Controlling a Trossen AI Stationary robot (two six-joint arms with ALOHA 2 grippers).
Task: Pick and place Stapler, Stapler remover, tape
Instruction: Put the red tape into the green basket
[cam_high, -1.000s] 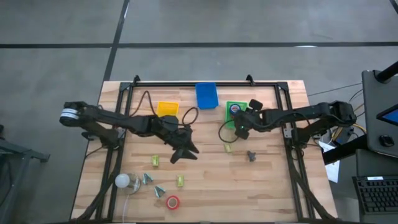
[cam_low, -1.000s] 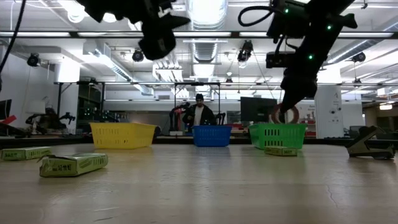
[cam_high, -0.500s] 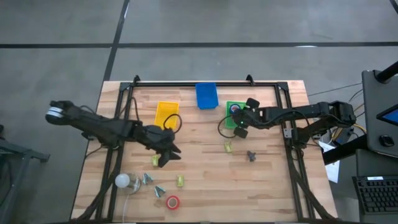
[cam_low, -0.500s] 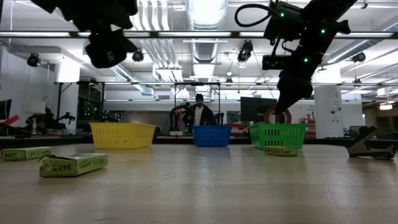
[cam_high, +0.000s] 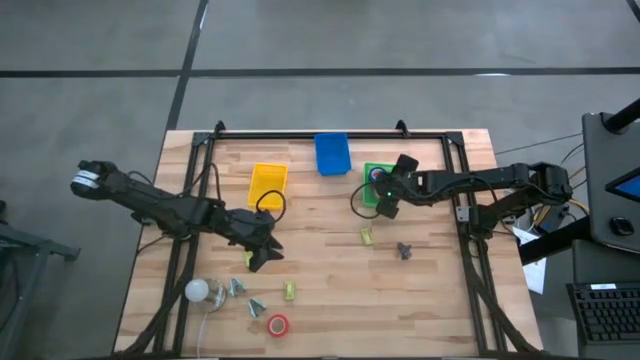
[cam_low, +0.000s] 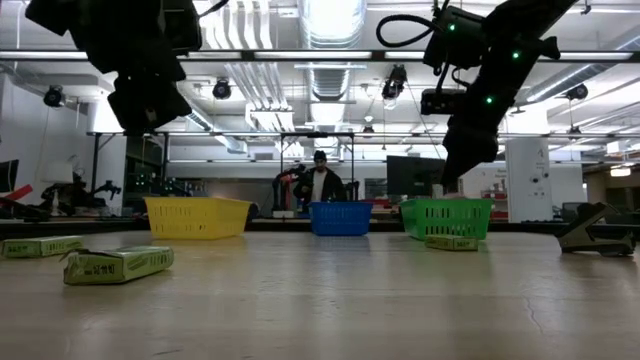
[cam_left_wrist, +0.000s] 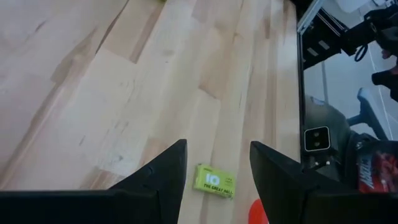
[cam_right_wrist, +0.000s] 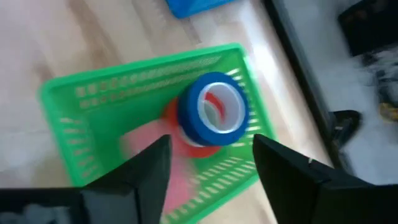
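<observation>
Green box (cam_left_wrist: 214, 180) reads "10 THE GREAT" | left gripper (cam_left_wrist: 214, 163) open | right gripper (cam_right_wrist: 208, 155) open

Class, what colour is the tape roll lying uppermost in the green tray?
Blue tape roll, best seen in the right wrist view.

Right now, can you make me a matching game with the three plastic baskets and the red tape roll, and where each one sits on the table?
Things:
1. yellow plastic basket
2. blue plastic basket
3. green plastic basket
4. red ring-shaped tape roll

Places:
A. under the right claw
B. near front edge
C. leftmost basket
D. middle basket

Pairs: 1-C, 2-D, 3-A, 4-B
</observation>
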